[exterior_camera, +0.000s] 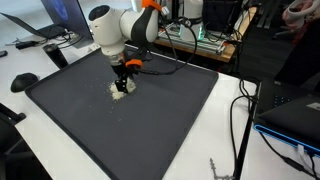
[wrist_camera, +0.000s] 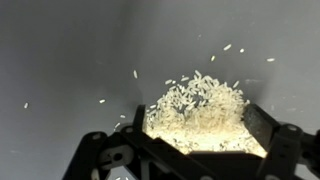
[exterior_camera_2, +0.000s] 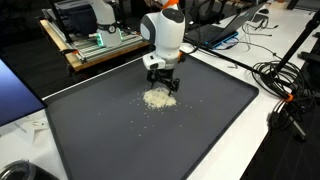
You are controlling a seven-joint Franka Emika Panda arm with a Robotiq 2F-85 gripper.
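The white table (exterior_camera_2: 265,150) carries a broad dark mat (exterior_camera_2: 110,130) that fills most of both exterior views. The white arm (exterior_camera_2: 165,35) reaches down from the mat's 12 o'clock edge, with an orange band near its top.

Its gripper (exterior_camera_2: 160,86) points straight down at the mat, low over a pile of rice (exterior_camera_2: 157,98). In the wrist view the jaws stand wide apart. One finger (wrist_camera: 262,125) is at 3 o'clock of the pile of rice (wrist_camera: 195,105) and its twin at 9 o'clock, so the heap lies between them. Whether the tips touch the mat I cannot tell.

The pile sits a little toward 12 o'clock of the mat's middle. Loose grains (exterior_camera_2: 140,108) lie scattered near it, mostly toward 8 o'clock. Black cables (exterior_camera_2: 285,75) lie off the mat at 3 o'clock.
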